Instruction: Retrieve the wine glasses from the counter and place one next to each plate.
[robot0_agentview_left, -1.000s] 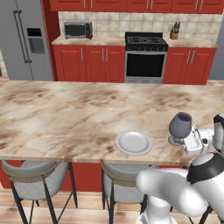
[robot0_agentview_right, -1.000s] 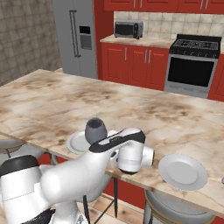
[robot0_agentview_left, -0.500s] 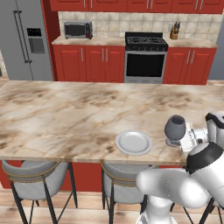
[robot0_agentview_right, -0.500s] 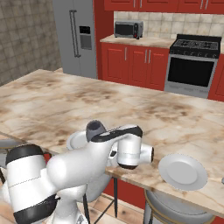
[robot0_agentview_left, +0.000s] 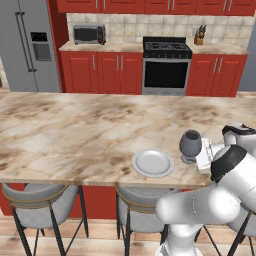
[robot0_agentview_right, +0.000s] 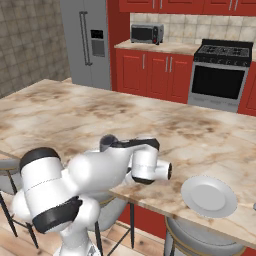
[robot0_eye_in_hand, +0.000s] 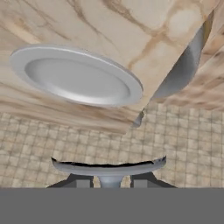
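Left base view shows my pincer (robot0_agentview_left: 201, 152) clenched on the dark wine glass (robot0_agentview_left: 190, 144), upright just right of the plate (robot0_agentview_left: 152, 163) on the kitchen island (robot0_agentview_left: 75, 130); I should lower it straight, foot flat, before releasing.

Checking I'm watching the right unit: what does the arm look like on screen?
A glossy white arm built of rounded, bulbous segments, with black bands and caps at the joints. The white wrist ends in a black-trimmed cap. The fingers are small and dark grey. No cables or markings are visible.
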